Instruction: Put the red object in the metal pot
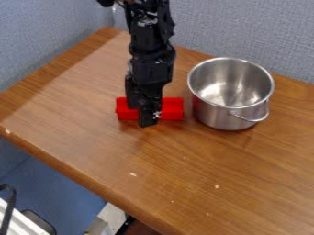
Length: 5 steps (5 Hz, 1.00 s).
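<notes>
While the near half of the brown wooden table (pixel 185 184) lies bare in front of you, the work sits further back, around the middle of the top. Your black robot gripper (pixel 149 117) is down over the middle of the small bright red rectangular block (pixel 128 109), which lies flat on the wood with one end showing to either side of the fingers. You are at the grasp step: the block is on the table, not lifted, and not in the pot. From this view you cannot tell whether the jaws have closed on the block or only straddle it, since the fingers hide the contact, so confirm the grip before you pull up

Just beside the block, towards the right of the view, stands the round shiny steel pot (pixel 229 92), upright, its mouth open and its inside empty, with a thin wire handle hanging at its near right side. The block's right end lies very near the pot wall, perhaps touching it

Your next move, as you should judge it, calls for a firm close, a straight lift high enough to clear the rolled rim, a short carry across to the pot mouth, then a release. Watch that the bar's end does not catch the rim

Behind everything, the arm rises against the grey-blue wall (pixel 50 23)
</notes>
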Available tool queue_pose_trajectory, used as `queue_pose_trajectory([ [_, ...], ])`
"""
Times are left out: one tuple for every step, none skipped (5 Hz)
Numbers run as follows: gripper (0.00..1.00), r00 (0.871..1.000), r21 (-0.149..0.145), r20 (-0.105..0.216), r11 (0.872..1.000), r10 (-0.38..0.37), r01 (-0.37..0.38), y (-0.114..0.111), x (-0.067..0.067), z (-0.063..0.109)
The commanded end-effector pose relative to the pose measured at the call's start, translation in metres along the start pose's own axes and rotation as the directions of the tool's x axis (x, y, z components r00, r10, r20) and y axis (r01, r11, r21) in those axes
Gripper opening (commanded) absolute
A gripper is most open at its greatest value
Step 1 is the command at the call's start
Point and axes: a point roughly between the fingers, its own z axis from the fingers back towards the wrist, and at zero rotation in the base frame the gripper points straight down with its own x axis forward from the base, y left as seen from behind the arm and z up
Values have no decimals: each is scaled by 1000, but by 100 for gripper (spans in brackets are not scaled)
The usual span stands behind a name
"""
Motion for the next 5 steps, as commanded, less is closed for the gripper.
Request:
queue_pose_trajectory([
  [0,1000,30,14,999,-10,10,2,3,7],
  [0,1000,32,12,999,-3,2,2,3,7],
  [0,1000,32,8,999,7,-7,3,2,6],
  [0,1000,31,5,999,17,-18,3,2,4],
  [0,1000,30,1,999,27,-27,4,2,2],
])
